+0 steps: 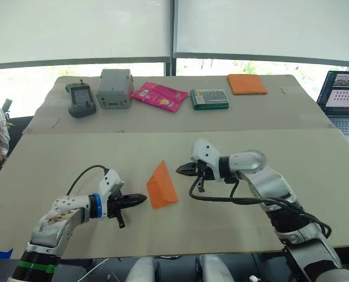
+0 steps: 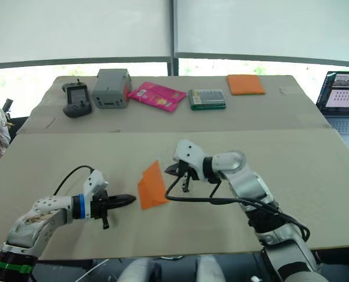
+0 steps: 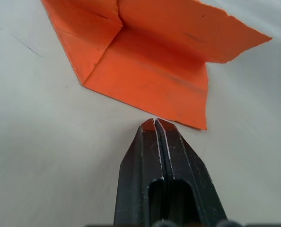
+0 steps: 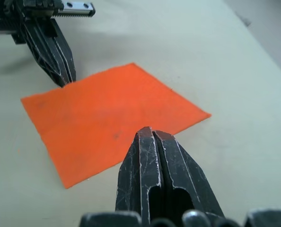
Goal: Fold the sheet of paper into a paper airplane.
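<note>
On the near part of the desk (image 1: 57,170), the left pincer (image 1: 140,199) lies low over the surface with its two black fingers pressed together, gripping nothing; its tip points toward the folded sheet of paper (image 1: 161,185) and sits just beside that sheet's near edge. The orange sheet lies between the two pincers, creased into a wedge with a pointed end away from the robot; in the left wrist view one flap stands up along a fold, though whether the other layers lie fully flat is hard to tell. To the sheet's right, the right pincer (image 1: 179,170) also has its fingers closed on nothing, tip aimed at the sheet and close to its right edge.

Along the far part of the desk, from left to right, lie a dark handheld controller (image 1: 80,98), a grey box (image 1: 114,88), a pink packet (image 1: 159,96), a green-edged case (image 1: 210,98) and a thicker orange pad (image 1: 246,84). An open laptop (image 1: 342,103) sits at the far right.
</note>
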You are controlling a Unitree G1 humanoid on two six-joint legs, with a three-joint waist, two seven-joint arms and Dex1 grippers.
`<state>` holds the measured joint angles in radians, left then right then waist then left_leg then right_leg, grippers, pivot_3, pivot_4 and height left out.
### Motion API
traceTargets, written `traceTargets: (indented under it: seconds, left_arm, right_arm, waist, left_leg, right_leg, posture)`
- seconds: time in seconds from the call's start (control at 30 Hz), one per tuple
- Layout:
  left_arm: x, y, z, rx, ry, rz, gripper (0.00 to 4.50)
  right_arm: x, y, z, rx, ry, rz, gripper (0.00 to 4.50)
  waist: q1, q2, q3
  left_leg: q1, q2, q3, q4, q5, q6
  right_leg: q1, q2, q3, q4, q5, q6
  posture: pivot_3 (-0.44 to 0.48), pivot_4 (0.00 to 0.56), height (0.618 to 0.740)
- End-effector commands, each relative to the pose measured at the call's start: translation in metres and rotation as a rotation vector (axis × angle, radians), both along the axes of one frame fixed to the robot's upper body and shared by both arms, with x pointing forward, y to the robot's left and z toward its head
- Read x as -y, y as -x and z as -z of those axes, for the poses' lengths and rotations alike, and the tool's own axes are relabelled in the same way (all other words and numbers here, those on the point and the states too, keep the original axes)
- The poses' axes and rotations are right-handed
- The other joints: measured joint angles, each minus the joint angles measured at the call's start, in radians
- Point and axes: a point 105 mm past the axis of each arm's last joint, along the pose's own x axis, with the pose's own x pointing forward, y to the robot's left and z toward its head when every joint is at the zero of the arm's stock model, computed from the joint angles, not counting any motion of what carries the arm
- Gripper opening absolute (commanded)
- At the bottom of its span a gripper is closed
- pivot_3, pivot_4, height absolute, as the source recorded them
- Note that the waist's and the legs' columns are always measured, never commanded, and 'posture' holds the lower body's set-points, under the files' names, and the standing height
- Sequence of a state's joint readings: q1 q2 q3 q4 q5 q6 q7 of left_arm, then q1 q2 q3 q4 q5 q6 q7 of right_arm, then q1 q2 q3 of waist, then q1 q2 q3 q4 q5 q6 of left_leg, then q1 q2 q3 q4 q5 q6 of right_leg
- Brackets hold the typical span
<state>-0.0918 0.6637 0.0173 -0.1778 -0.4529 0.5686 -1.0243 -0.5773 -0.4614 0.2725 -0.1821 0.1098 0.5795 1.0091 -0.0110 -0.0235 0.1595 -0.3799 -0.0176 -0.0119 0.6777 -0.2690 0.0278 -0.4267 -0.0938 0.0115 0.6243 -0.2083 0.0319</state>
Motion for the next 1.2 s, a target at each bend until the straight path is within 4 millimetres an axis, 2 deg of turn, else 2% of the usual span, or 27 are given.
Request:
traceTargets:
  seconds: [0.03,0.13,0.23,0.33,0.43,0.47,0.67,0.8,0.9,0.97,1.03,1.13,1.2]
  left_arm:
    - [0.004,-0.005,-0.025,0.071,0.028,0.026,0.01]
    - [0.003,-0.009,-0.031,0.072,0.042,0.021,0.00]
    - [-0.002,-0.013,-0.034,0.066,0.043,0.015,0.00]
    - [-0.002,-0.016,-0.036,0.069,0.030,0.017,0.00]
    - [-0.002,-0.026,-0.043,0.056,0.049,-0.020,0.83]
    - [-0.001,-0.026,-0.046,0.048,0.051,-0.010,1.17]
    - [0.005,-0.023,-0.046,0.021,0.028,0.056,3.26]
    - [0.008,-0.034,-0.048,0.025,0.030,0.008,4.49]
    - [0.014,-0.057,-0.054,-0.180,0.181,-0.133,4.49]
    - [0.014,-0.064,-0.055,-0.269,0.218,-0.180,4.49]
    - [0.011,-0.068,-0.057,-0.306,0.232,-0.215,4.49]
    - [0.007,-0.077,-0.075,-0.356,0.296,-0.255,4.49]
    - [0.004,-0.080,-0.075,-0.422,0.233,-0.303,4.49]
  right_arm:
    - [0.006,0.009,-0.016,-0.068,-0.125,0.053,0.29]
    - [0.005,0.023,-0.015,-0.154,-0.173,0.048,1.19]
    - [-0.004,0.039,-0.013,-0.244,-0.215,0.050,2.26]
    - [-0.009,0.048,-0.008,-0.263,-0.203,0.059,3.41]
    - [-0.004,0.049,0.002,-0.230,-0.128,0.091,4.38]
    - [-0.001,0.048,0.005,-0.210,-0.098,0.105,4.50]
    - [0.009,0.046,0.004,-0.180,-0.064,0.140,4.50]
    - [0.010,0.049,0.005,-0.188,-0.065,0.145,4.50]
    - [0.014,0.047,0.007,-0.181,-0.059,0.177,4.50]
    - [0.014,0.047,0.008,-0.176,-0.057,0.185,4.50]
    - [0.014,0.047,0.009,-0.175,-0.058,0.191,4.50]
    - [0.018,0.046,0.011,-0.167,-0.049,0.215,4.50]
    - [0.020,0.044,0.012,-0.151,-0.044,0.236,4.50]
  waist:
    - [0.002,0.000,0.001]
    - [0.000,0.000,0.002]
    - [-0.005,0.000,0.002]
    - [-0.005,0.000,0.003]
    - [-0.001,-0.001,0.003]
    - [0.000,-0.001,0.003]
    - [-0.004,-0.002,0.004]
    - [-0.003,-0.003,0.004]
    - [0.009,-0.004,0.005]
    - [0.008,-0.006,0.006]
    - [0.000,-0.006,0.006]
    - [-0.007,-0.007,0.007]
    - [-0.003,-0.008,0.007]
  left_leg:
    - [-0.001,0.000,0.000,0.000,0.000,0.000]
    - [-0.002,0.000,0.000,0.000,0.000,0.000]
    - [-0.002,0.000,-0.001,0.000,0.000,0.000]
    - [-0.003,0.000,-0.001,0.000,0.000,0.000]
    - [-0.003,0.000,0.000,0.001,0.000,0.000]
    - [-0.004,0.000,-0.001,0.002,0.000,0.000]
    - [-0.004,-0.001,0.000,0.002,0.000,0.000]
    - [-0.004,0.000,-0.001,0.002,0.000,0.000]
    - [-0.004,-0.001,-0.001,0.003,0.000,0.000]
    - [-0.005,-0.001,-0.002,0.006,0.001,0.001]
    - [-0.005,-0.002,-0.002,0.006,0.001,0.001]
    - [-0.005,-0.002,-0.002,0.005,0.001,0.001]
    - [-0.005,-0.002,-0.003,0.005,0.001,0.001]
  right_leg:
    - [0.000,0.000,0.000,0.000,0.000,0.000]
    - [-0.001,-0.001,0.000,0.000,0.000,0.000]
    - [-0.002,0.000,0.000,0.000,0.000,0.000]
    - [-0.003,0.001,0.000,0.001,0.000,0.000]
    - [-0.003,0.001,0.000,0.001,0.000,0.000]
    - [-0.003,0.001,-0.001,0.001,0.000,0.000]
    - [-0.003,0.001,0.000,0.000,0.000,0.001]
    - [-0.003,0.002,-0.001,0.001,0.000,0.001]
    - [-0.001,0.001,-0.001,0.001,0.000,0.001]
    - [0.000,0.002,-0.002,0.001,0.000,0.002]
    - [0.000,0.002,-0.002,0.001,0.000,0.003]
    - [-0.001,0.002,-0.001,0.001,0.000,0.003]
    - [-0.002,0.002,-0.002,0.002,0.000,0.003]
  posture:
    - [0.000,0.150,0.740]
    - [0.000,0.150,0.740]
    - [0.000,0.150,0.740]
    - [0.000,0.150,0.740]
    - [0.000,0.150,0.740]
    - [0.000,0.150,0.740]
    - [0.000,0.150,0.740]
    - [0.000,0.150,0.740]
    - [0.000,0.150,0.740]
    - [0.000,0.150,0.740]
    - [0.000,0.150,0.740]
    - [0.000,0.150,0.740]
    - [0.000,0.150,0.740]
